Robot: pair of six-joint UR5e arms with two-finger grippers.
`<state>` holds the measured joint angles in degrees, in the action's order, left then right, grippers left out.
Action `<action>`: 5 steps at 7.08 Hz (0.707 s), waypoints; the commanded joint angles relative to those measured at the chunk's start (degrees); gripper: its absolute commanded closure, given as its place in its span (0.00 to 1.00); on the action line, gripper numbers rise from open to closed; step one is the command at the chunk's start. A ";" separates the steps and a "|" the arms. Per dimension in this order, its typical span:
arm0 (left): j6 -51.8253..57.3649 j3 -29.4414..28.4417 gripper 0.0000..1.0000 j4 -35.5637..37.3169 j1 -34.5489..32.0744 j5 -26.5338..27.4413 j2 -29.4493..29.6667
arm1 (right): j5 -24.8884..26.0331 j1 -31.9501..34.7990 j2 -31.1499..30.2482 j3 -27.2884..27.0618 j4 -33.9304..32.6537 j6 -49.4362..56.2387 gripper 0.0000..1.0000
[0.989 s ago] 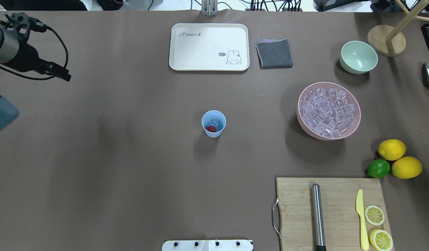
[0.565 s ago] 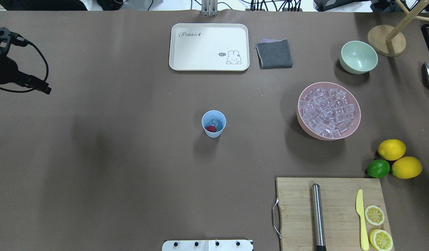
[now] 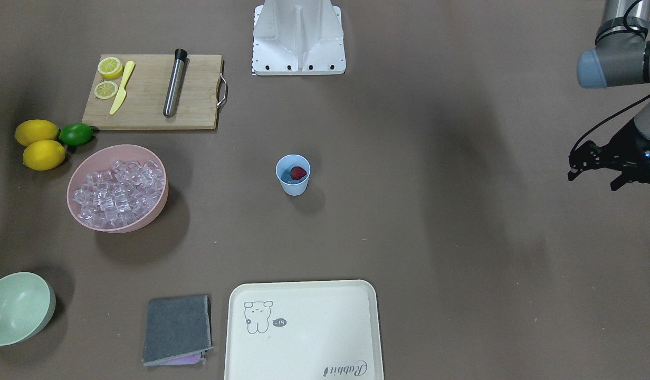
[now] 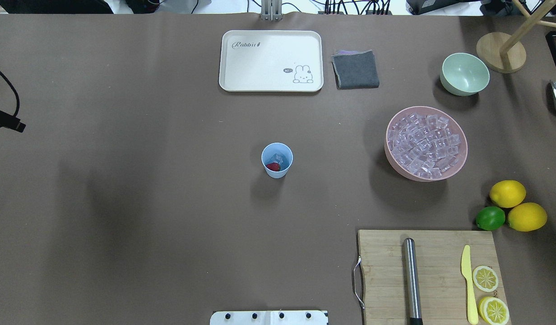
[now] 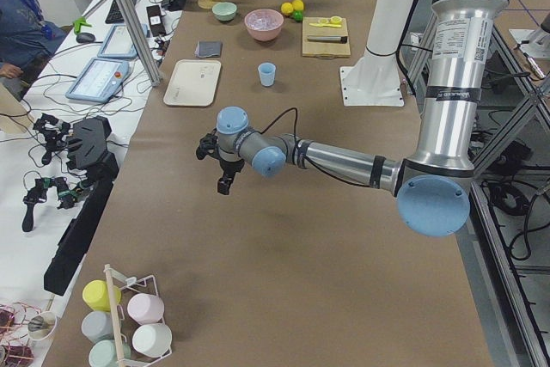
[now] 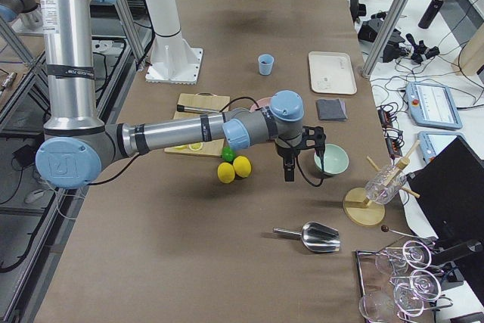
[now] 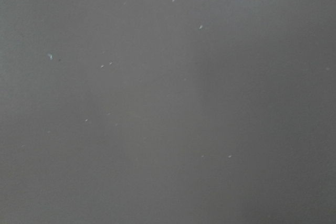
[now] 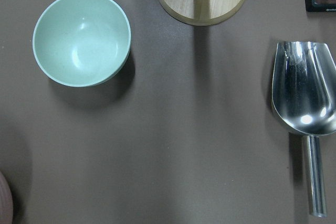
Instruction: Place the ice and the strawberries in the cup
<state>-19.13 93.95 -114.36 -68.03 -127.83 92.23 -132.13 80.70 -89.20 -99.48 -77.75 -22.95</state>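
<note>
- Cup (image 4: 277, 160) upright mid-frame on the counter (image 4: 169, 203); strawberry (image 4: 273, 166) and ice (image 4: 278, 158) lie inside.
- Judged: strawberry light and soft, so pinch gently at mid-body. Ice hard and slippery; the spare pile is in the pink bowl (image 4: 395, 164), right of frame.
- My left fingers (image 5: 225, 185) and right fingers (image 6: 288, 172) hang well apart from the cup; both pairs are spread wide.

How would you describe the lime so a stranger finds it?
Find the wooden cutting board at the robot's near right. Three fruits cluster just past its far right corner. The lime is the only green one, smaller than the two yellow lemons.
</note>
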 commanded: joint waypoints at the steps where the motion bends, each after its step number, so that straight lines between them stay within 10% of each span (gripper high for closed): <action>1: 0.76 -0.26 0.03 0.01 -2.54 -1.37 -1.52 | -0.14 -0.01 0.26 -0.10 0.22 -0.07 0.00; 5: 0.59 0.27 0.03 -0.16 -2.63 -1.55 -1.35 | -0.67 0.07 -1.23 -0.18 0.49 -0.07 0.00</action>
<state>-18.45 93.95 -114.43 -70.63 -129.27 90.75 -132.26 80.69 -89.69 -99.33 -77.30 -22.65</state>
